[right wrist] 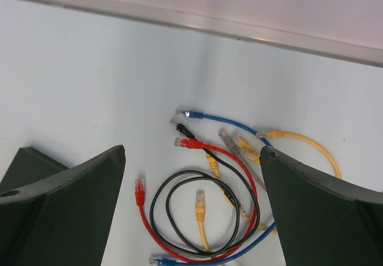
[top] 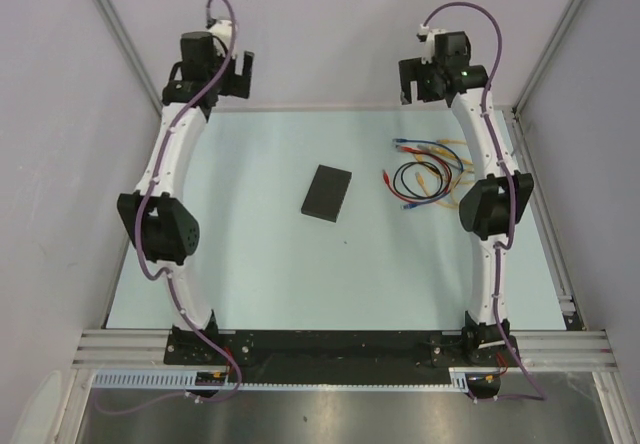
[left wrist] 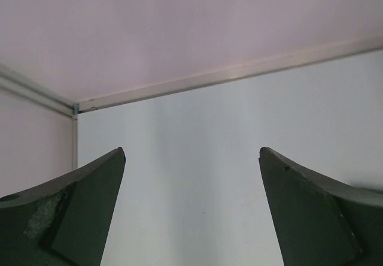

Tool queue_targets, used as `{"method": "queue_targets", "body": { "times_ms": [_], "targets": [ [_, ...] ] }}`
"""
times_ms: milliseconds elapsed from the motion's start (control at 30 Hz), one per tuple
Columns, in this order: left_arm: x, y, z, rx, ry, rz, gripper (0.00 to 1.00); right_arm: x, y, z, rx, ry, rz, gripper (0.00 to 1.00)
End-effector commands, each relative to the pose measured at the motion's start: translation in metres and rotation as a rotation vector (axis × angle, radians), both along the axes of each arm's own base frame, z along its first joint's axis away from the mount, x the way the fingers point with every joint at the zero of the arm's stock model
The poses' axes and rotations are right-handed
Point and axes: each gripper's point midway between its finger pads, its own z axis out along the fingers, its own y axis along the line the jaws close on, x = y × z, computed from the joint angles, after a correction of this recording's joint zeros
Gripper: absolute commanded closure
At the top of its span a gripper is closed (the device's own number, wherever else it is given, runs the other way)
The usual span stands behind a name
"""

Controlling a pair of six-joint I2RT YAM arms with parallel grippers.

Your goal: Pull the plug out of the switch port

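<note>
The pale bench (top: pixel 300 284) fills the middle of the top view. Light walls (top: pixel 60 114) close it in at the back and on both sides, and metal rails (top: pixel 553 264) run along its edges. The left arm (top: pixel 172 184) curves up the left side of the frame and the right arm (top: pixel 490 174) up the right side. Each reaches the back edge, and the wide stretch of bench between them lies open.

The switch (top: pixel 327 193) lies flat near the centre of the frame, a little above the middle and turned at a slant. Bare bench surrounds it, and it is well apart from both arms. Its ports cannot be made out. In the right wrist view only one dark corner of the switch (right wrist: pixel 27 163) shows, at lower left, partly behind a finger.

Right of the switch and apart from it, a loose heap of cables (top: pixel 428 172) lies just beside the right arm's dark elbow. The right wrist view shows them tangled:
- a black one (right wrist: pixel 184 130) coiled in a ring
- a red one (right wrist: pixel 190 144) looped around it
- a blue one (right wrist: pixel 194 115) crossing the heap
- yellow ones (right wrist: pixel 200 205) crossing it too

The left fingers (left wrist: pixel 72 212) are spread wide over bare bench in the upper left corner, facing the back rail (left wrist: pixel 227 74). The right fingers (right wrist: pixel 317 212) are spread wide in the upper right, with the cables showing in the gap between them.
</note>
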Motion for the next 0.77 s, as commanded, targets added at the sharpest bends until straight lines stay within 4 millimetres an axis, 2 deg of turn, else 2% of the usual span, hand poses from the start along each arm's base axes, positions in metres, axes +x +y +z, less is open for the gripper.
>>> {"method": "queue_targets", "body": {
  "times_ms": [0, 33, 100, 167, 233, 267, 333, 467, 567, 633, 733],
  "targets": [
    [-0.008, 0.019, 0.052, -0.133, -0.147, 0.132, 0.00, 0.003, -0.027, 0.081, 0.104, -0.223, -0.093, 0.00],
    [-0.007, 0.017, 0.051, -0.152, -0.145, 0.124, 0.00, 0.003, -0.032, 0.074, 0.113, -0.208, -0.130, 0.00],
    [-0.003, 0.015, 0.045, -0.187, -0.127, 0.122, 0.00, -0.002, -0.044, 0.077, 0.093, -0.209, -0.180, 0.00],
    [0.000, 0.010, 0.042, -0.197, -0.119, 0.096, 0.01, -0.007, -0.057, 0.068, 0.061, -0.186, -0.224, 0.01],
    [0.005, 0.005, 0.035, -0.233, -0.100, 0.095, 0.00, -0.014, -0.063, 0.073, 0.057, -0.198, -0.228, 0.00],
    [0.006, 0.004, 0.033, -0.244, -0.096, 0.100, 0.00, -0.016, -0.064, 0.066, 0.051, -0.181, -0.226, 0.00],
    [0.006, -0.002, 0.027, -0.266, -0.077, 0.073, 0.00, -0.019, -0.066, 0.067, 0.047, -0.182, -0.232, 0.00],
    [-0.003, 0.000, 0.020, -0.253, -0.055, 0.080, 0.00, -0.017, -0.062, 0.065, 0.040, -0.183, -0.226, 0.00],
    [-0.010, 0.004, 0.012, -0.228, -0.037, 0.087, 0.00, -0.016, -0.053, 0.060, 0.036, -0.173, -0.210, 0.00],
    [-0.012, 0.006, 0.005, -0.223, -0.023, 0.092, 0.00, -0.019, -0.040, 0.057, 0.050, -0.158, -0.171, 0.00],
    [-0.013, 0.004, 0.000, -0.238, -0.010, 0.092, 0.00, -0.023, -0.034, 0.056, 0.045, -0.155, -0.164, 0.00]
  ]
}}
